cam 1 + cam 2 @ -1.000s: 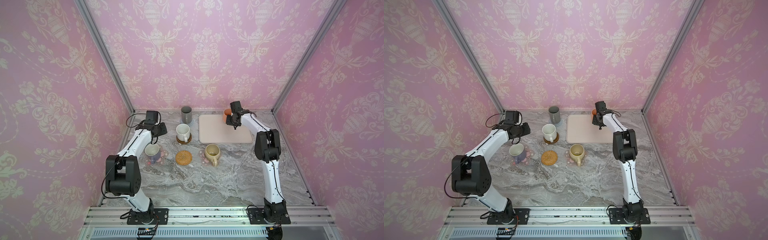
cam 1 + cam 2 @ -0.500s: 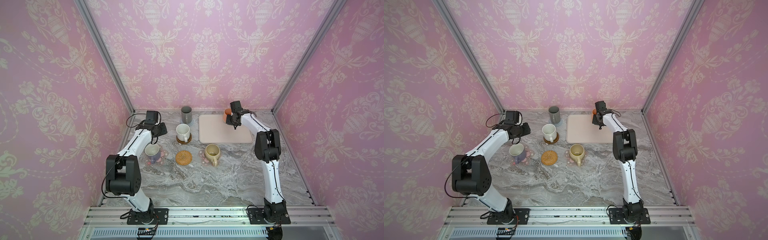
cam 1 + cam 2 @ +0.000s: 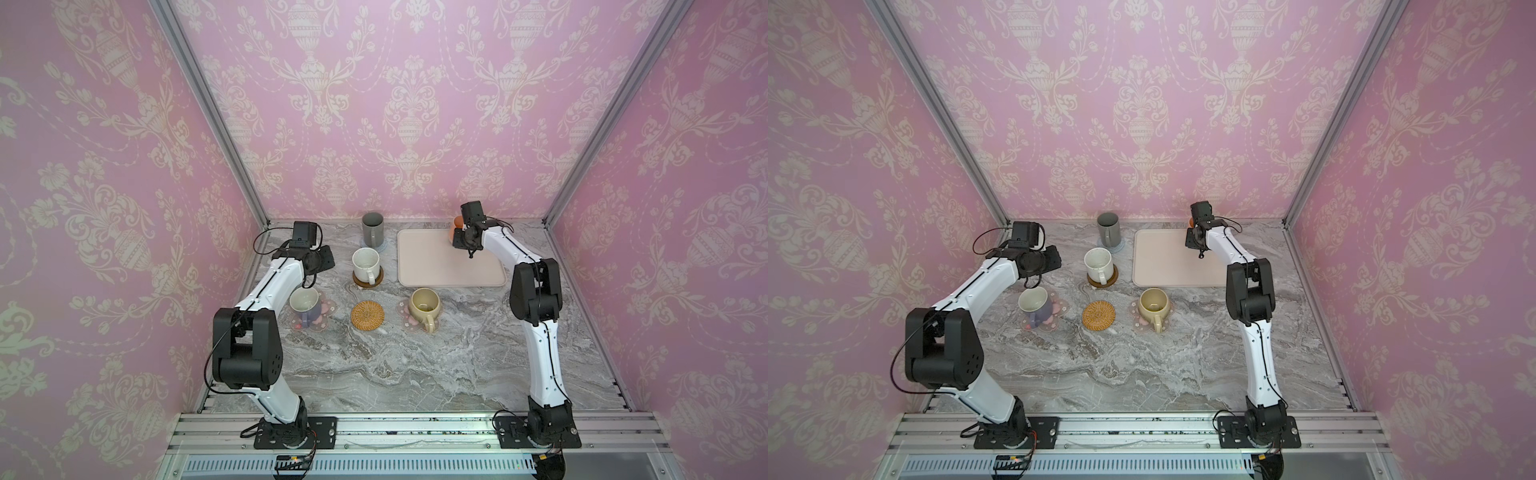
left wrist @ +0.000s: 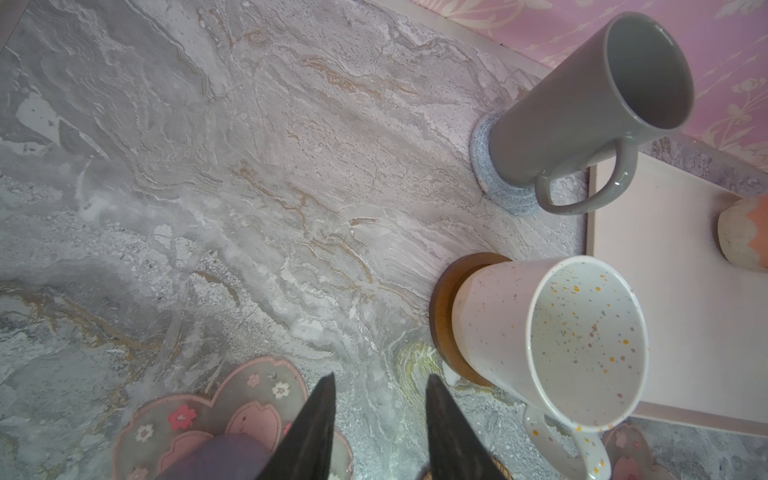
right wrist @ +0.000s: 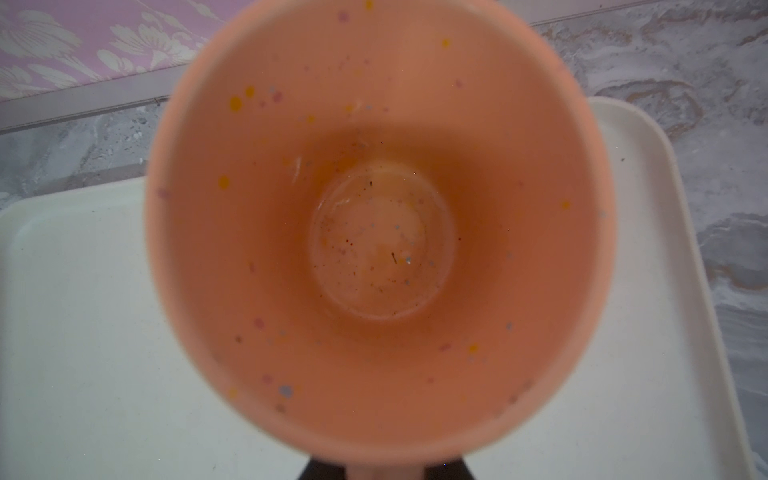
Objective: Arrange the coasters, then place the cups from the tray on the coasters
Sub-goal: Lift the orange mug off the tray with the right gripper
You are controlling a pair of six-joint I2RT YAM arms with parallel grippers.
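Looking down the right wrist view, you see the peach cup (image 5: 374,232) filling the frame at the far right corner of the tray (image 3: 436,266), with your right jaws closed on its handle. You cannot tell whether the cup's base touches the tray. Your left jaws stand partly apart with nothing between them, above the counter (image 3: 415,365) well left of the tray. Just off the tray's far left corner, the tall grey cup (image 3: 372,228) stands on the blue coaster (image 4: 494,183). Beside the tray's left edge, the speckled white cup (image 3: 365,264) sits on the brown coaster (image 4: 442,316). Off the tray's near edge, the beige-yellow cup (image 3: 424,307) rests on a flower coaster (image 3: 405,322). Left of that lie the bare rattan coaster (image 3: 367,315) and the lavender cup (image 3: 304,305).
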